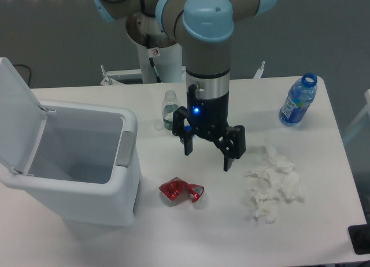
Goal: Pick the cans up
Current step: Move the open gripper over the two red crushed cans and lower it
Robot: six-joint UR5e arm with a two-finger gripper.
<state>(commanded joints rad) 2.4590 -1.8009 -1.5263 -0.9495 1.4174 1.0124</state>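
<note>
A small crushed red can (181, 191) with silver ends lies on the white table (202, 232), just right of the bin. My gripper (208, 159) hangs above and slightly to the right of it, fingers pointing down and spread apart, open with nothing between them. One fingertip (188, 149) is on the left and the other fingertip (228, 165) on the right. A clear gap separates the gripper from the can.
A white bin (81, 163) with its lid raised stands at the left. A small clear bottle (169, 110) stands behind the gripper. A blue-labelled plastic bottle (298, 100) stands at the back right. White tissue wads (275, 185) lie right of the gripper.
</note>
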